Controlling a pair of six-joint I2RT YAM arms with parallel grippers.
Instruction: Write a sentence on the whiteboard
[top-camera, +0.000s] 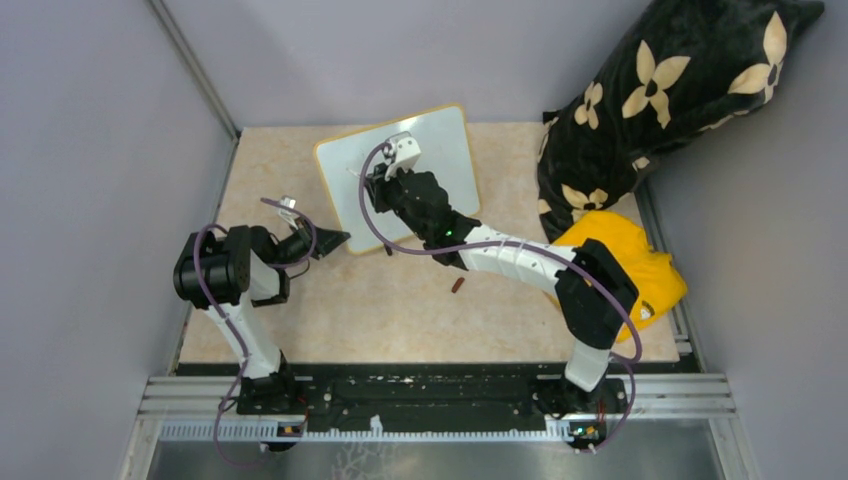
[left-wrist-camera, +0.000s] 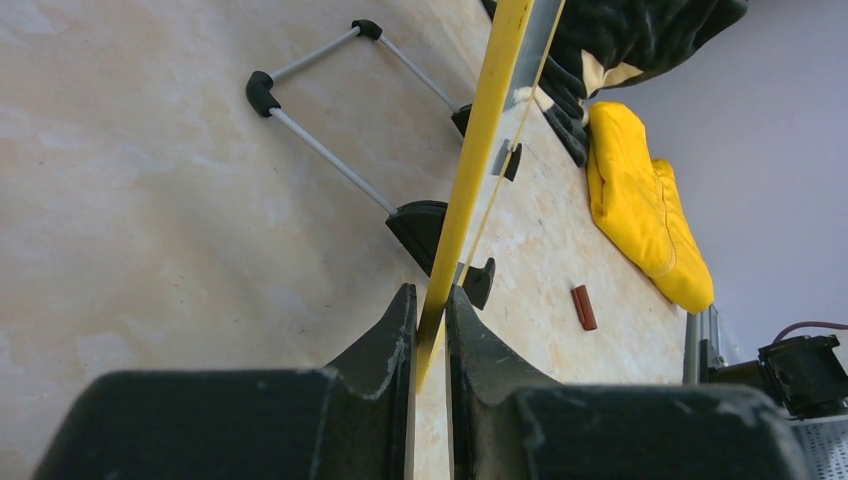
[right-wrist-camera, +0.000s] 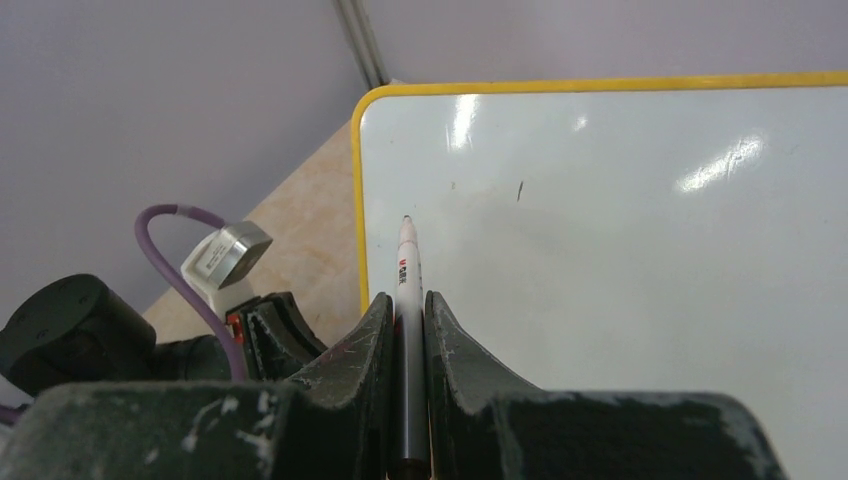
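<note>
The whiteboard (top-camera: 450, 150), white with a thin yellow frame, stands tilted at the back middle of the table. My left gripper (top-camera: 335, 240) is shut on its near-left corner; the left wrist view shows the yellow frame edge (left-wrist-camera: 480, 130) pinched between the jaws of the left gripper (left-wrist-camera: 431, 320). My right gripper (top-camera: 385, 180) hangs over the board, shut on a white marker pen (right-wrist-camera: 407, 270). The pen's tip sits at the white face (right-wrist-camera: 620, 250) near the left frame. No sentence shows there, only a tiny dark stroke (right-wrist-camera: 519, 190).
A small brown cap (top-camera: 458, 286) lies on the table in front of the board. A yellow cloth (top-camera: 630, 270) and a black flowered cushion (top-camera: 670, 90) fill the right side. The board's wire stand (left-wrist-camera: 320, 160) with black feet rests on the table behind it.
</note>
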